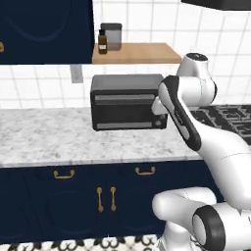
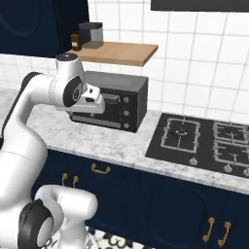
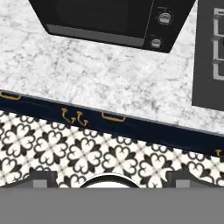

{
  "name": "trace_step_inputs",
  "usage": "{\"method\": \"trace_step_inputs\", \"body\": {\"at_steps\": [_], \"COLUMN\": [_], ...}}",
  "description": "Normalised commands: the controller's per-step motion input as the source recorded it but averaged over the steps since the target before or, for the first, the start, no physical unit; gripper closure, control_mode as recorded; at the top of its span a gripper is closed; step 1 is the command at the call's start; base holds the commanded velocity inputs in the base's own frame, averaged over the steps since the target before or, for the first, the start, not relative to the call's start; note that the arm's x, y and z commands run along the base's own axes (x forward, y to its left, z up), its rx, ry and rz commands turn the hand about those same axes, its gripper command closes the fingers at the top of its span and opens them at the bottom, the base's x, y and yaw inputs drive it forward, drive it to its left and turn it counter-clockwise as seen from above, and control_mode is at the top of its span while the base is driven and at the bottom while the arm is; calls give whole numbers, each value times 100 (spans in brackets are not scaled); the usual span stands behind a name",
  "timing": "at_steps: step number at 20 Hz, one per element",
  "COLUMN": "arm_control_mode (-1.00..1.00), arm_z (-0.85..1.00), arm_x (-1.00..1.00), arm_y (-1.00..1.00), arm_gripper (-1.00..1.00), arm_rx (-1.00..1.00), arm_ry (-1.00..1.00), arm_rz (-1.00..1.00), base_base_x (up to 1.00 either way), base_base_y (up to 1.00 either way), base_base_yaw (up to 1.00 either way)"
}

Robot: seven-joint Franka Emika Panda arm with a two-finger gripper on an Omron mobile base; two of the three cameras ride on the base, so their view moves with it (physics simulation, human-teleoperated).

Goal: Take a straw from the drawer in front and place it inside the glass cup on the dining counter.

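Through the hand view I saw the end effector (image 3: 111, 180) spread wide, its two dark tips far apart at the bottom of the picture and nothing between them. It looked down from above the grey-white marble bench (image 3: 87, 74) onto the bench's front edge and the black-and-white patterned floor tiles (image 3: 52, 148) below. The drawer (image 3: 113, 123) lay just ahead of the tips, past that strip of floor. It was shut, showing as a narrow navy band under the bench lip with its curved brass handle facing me, just to the right of a pair of upright brass door handles (image 3: 73, 116). In the left base view the same drawer (image 1: 146, 179) sat closed below the bench, with the arm's hand well above it in front of the black toaster oven (image 1: 125, 103). The oven had three round knobs on one side, and I could read no marking on them. To its right a black gas hob (image 2: 204, 141) was set into the bench. Above the oven a wooden shelf (image 1: 137, 53) held a small brown bottle (image 1: 102, 41) with a pale label too small to read, and a grey canister (image 1: 112, 35) just beside it. White square wall tiles (image 2: 194, 58) backed the bench, and a navy upper cabinet (image 1: 44, 29) hung at the left.
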Motion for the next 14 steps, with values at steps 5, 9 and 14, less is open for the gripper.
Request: {"method": "trace_step_inputs", "body": {"at_steps": [5,9,14], "arm_control_mode": [100,100,100], "arm_z": [0,0,0], "arm_x": [0,0,0], "arm_y": [0,0,0], "arm_gripper": [-100,-100,-100], "arm_rx": [0,0,0], "arm_ry": [0,0,0], "arm_rz": [0,0,0], "base_base_x": [4,1,-10], "base_base_y": [-64,-62,-80], "base_base_yaw": [69,70,45]}}
